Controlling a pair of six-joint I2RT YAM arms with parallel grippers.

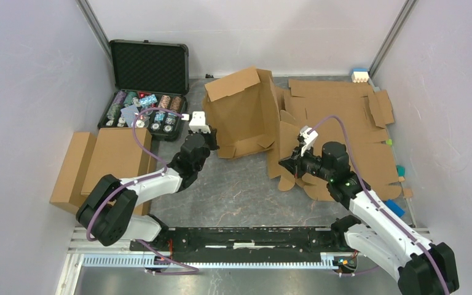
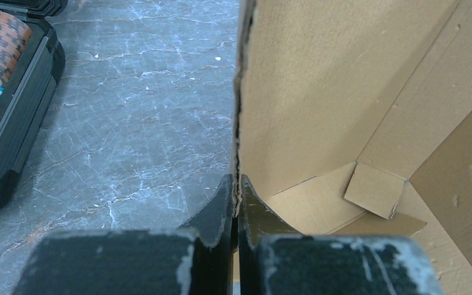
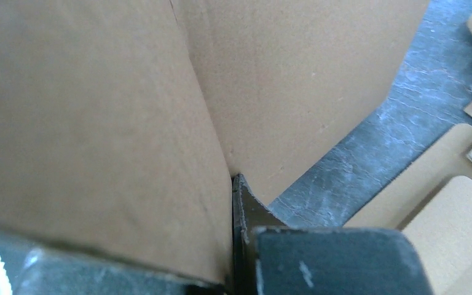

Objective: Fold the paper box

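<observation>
I count two grippers, one half-folded box (image 1: 246, 114), one open black case (image 1: 149, 67) of chips (image 1: 144, 110), and two shut cartons (image 1: 101, 163) stacked by the left edge of the counter (image 1: 239, 190). Flat sheets (image 1: 344, 104) overlap along the right edge; I cannot count them.

The box stands near the middle of the counter, toward the far edge, its panels raised and one flap tipped over the top. It sits between my two grippers.

The left gripper (image 1: 208, 140) is at the box's left wall. In its wrist view the fingers (image 2: 218, 212) are pinched nearly together on the raw edge of that wall, with the inside of the box (image 2: 332, 92) off to their right.

The right gripper (image 1: 290, 161) is at the box's right flap, which stands upright. Its wrist view shows one finger (image 3: 249, 212) pressed flat against the cardboard (image 3: 98, 123). The panel hides most of the other finger, but the jaws look clamped on the flap.
</observation>
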